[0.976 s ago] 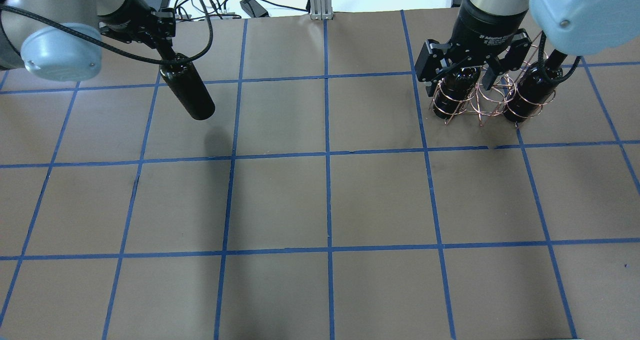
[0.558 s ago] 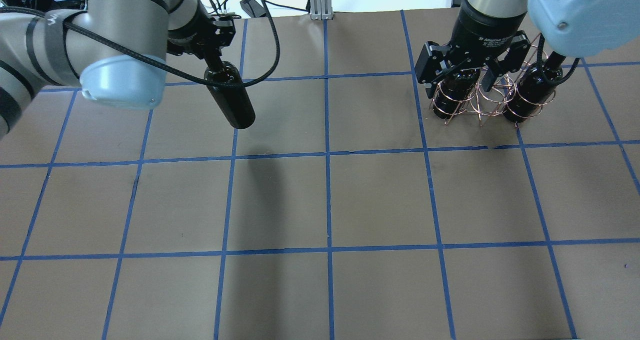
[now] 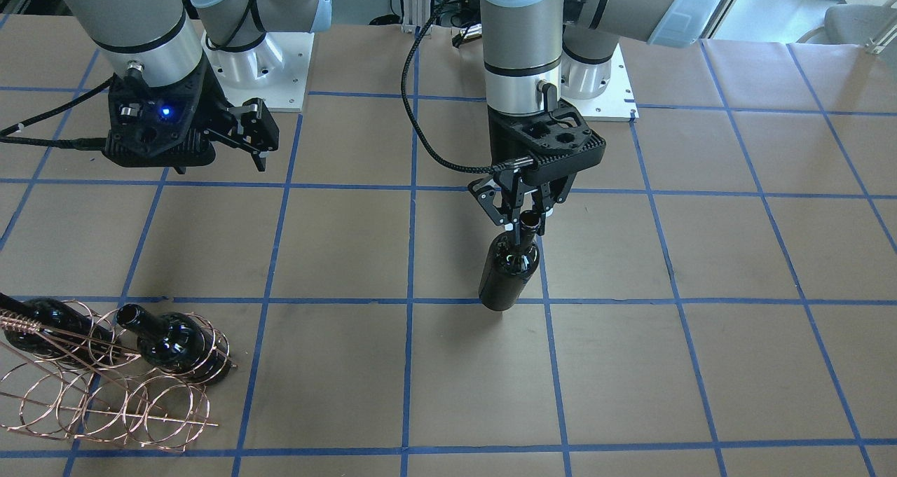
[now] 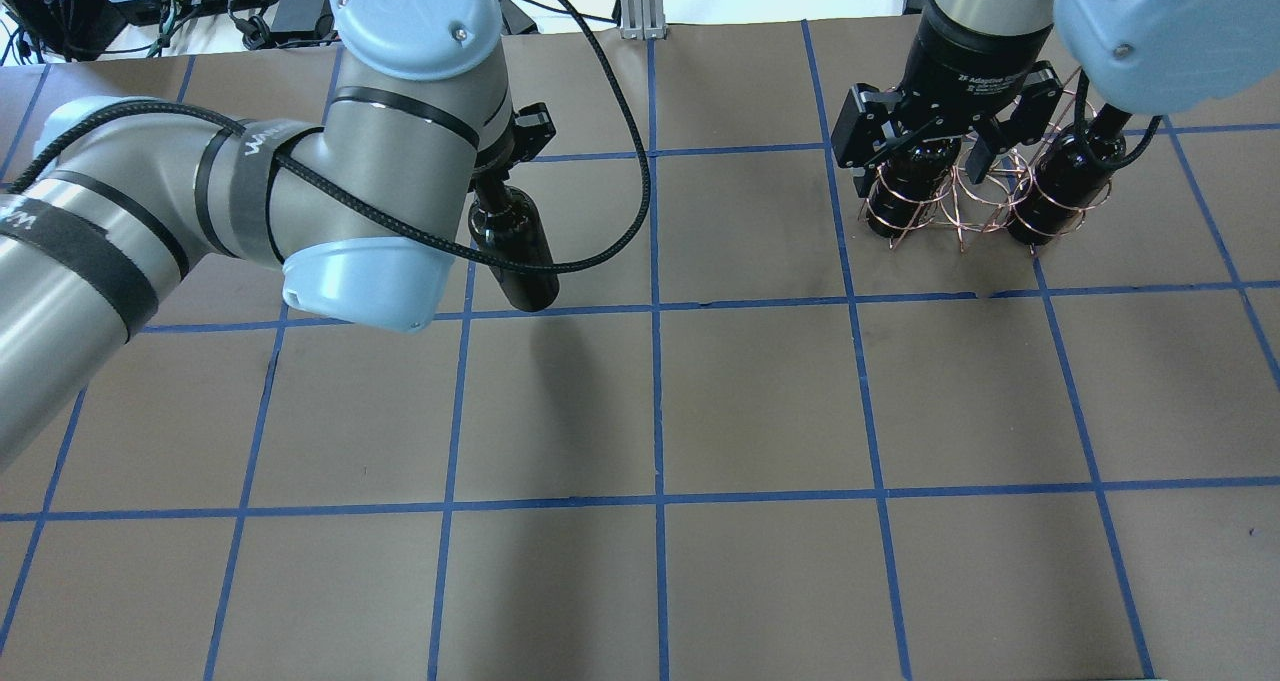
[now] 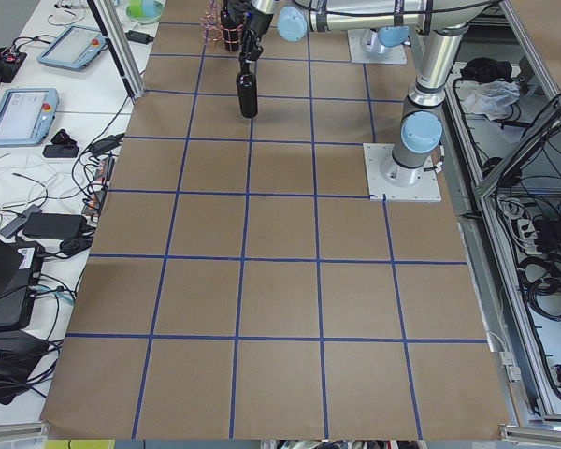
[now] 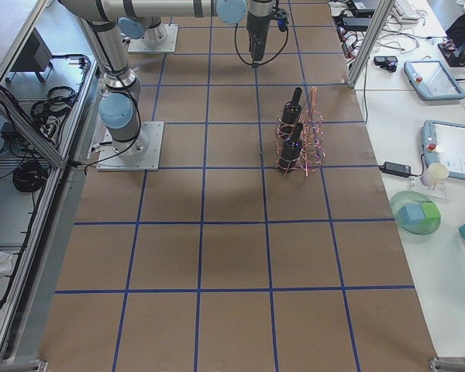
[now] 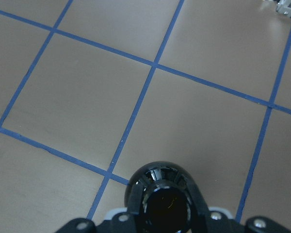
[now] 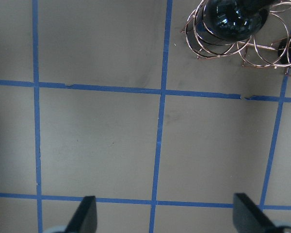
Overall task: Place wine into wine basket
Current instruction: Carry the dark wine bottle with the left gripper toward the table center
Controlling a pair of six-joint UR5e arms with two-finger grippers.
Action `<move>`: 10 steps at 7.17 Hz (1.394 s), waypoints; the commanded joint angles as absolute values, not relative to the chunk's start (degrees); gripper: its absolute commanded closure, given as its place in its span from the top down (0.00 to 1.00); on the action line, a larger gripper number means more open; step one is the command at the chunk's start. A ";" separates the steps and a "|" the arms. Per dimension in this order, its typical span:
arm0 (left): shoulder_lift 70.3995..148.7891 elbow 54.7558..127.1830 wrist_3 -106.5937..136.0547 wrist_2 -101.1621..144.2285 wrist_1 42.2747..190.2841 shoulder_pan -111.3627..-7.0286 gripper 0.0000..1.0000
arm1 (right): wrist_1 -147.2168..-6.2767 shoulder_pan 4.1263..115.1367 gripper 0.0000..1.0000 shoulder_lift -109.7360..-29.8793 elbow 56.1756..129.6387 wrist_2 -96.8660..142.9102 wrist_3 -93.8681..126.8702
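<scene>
My left gripper (image 3: pixel 527 216) is shut on the neck of a near-black wine bottle (image 3: pixel 508 275). The bottle hangs upright over the table's middle-left (image 4: pixel 517 256) and fills the bottom of the left wrist view (image 7: pixel 162 194). The copper wire wine basket (image 4: pixel 972 201) stands at the far right, lower left in the front view (image 3: pixel 105 393). It holds two look-alike bottles (image 4: pixel 903 189) (image 4: pixel 1062 183). My right gripper (image 4: pixel 925 146) is open and empty, hovering over bare table, nearer to me than the basket. Its fingertips (image 8: pixel 86 216) are wide apart.
The table is brown paper with a blue tape grid (image 4: pixel 655 306). Both arm bases (image 3: pixel 596 78) stand at the near edge. Cables and tablets lie beyond the far edge (image 5: pixel 28 112). A green bowl (image 6: pixel 416 213) sits beside the tablets.
My left arm has swung to the right and nearer to the robot, carrying the bottle from the far left toward the table's middle. The right arm and the basket have not moved.
</scene>
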State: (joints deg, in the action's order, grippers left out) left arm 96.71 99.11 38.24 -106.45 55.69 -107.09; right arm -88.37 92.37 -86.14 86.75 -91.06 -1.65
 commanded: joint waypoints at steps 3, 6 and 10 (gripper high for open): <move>98.00 99.49 45.17 -108.54 55.63 -110.74 0.00 | -91.14 92.11 1.00 -85.70 86.75 -91.06 -1.85; 97.82 99.49 44.30 -108.72 57.30 -110.48 0.00 | -95.79 92.20 1.00 -85.78 86.75 -90.53 -1.41; 97.65 101.32 42.10 -108.46 57.04 -108.72 0.00 | -96.06 92.02 1.00 -85.69 86.75 -91.14 -1.76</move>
State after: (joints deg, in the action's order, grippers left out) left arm 97.71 100.07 42.38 -108.57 57.22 -108.97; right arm -95.96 92.10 -85.70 86.75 -90.92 -1.60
